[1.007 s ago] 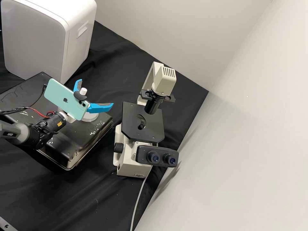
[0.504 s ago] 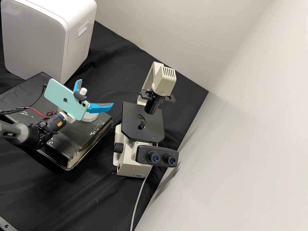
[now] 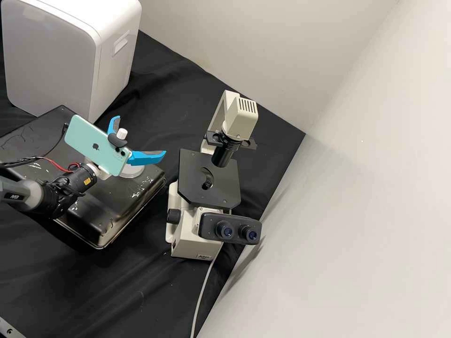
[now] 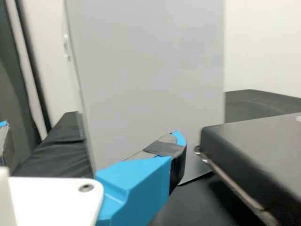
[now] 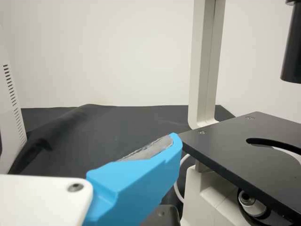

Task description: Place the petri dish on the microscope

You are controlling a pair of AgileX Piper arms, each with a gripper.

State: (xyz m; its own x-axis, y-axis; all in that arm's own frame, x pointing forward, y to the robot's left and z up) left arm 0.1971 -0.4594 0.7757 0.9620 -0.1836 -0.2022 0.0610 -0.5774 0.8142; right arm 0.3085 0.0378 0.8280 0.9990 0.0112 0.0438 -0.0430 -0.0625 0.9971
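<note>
The microscope point(image 3: 209, 197) stands mid-bench with a black stage point(image 3: 209, 176) under its condenser, and nothing lies on the stage. A clear round petri dish point(image 3: 130, 172) rests on the black box point(image 3: 101, 209) to its left. My right gripper point(image 3: 140, 135) hangs open just above the dish, with a pale green phone clamped on its wrist. One blue finger point(image 3: 146, 156) points toward the stage. In the right wrist view that finger point(image 5: 141, 174) lies beside the stage point(image 5: 235, 150). My left gripper point(image 4: 90, 131) is open with nothing in it, facing the white appliance.
A large white appliance point(image 3: 66, 51) stands at the back left, seen up close in the left wrist view point(image 4: 150, 80) next to the black box's edge point(image 4: 254, 160). A pale wall point(image 3: 366, 211) closes the right side. A cable point(image 3: 202, 295) runs from the microscope toward the front.
</note>
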